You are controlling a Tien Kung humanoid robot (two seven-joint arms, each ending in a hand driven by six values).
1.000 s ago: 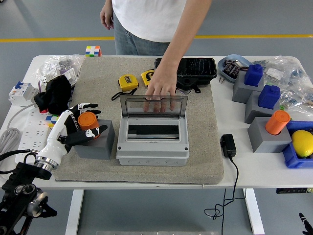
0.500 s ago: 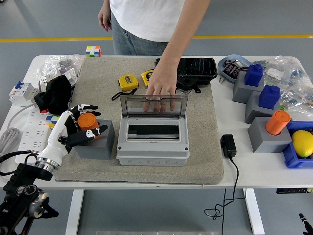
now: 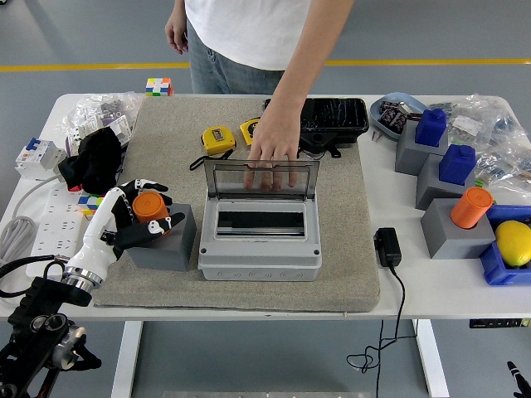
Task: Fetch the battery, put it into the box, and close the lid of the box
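Here the left hand [image 3: 133,217] curls its fingers around the orange battery [image 3: 149,206], which stands in a grey block [image 3: 163,243] on the mat [image 3: 166,149]. Just right sits the grey box [image 3: 260,240], where a person's hand [image 3: 272,149] holds its clear lid [image 3: 261,178] upright on the counter [image 3: 431,278].

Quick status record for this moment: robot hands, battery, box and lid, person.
left robot hand: fingers curled around the orange battery, which sits upright in its grey holder block
right robot hand: fingers just in view at the bottom right corner
box: grey, on the mat, right of the holder block
lid: clear, standing open at the box's far edge
person's hand: resting on the lid's top edge, fingers behind the clear panel
battery in box: not yet
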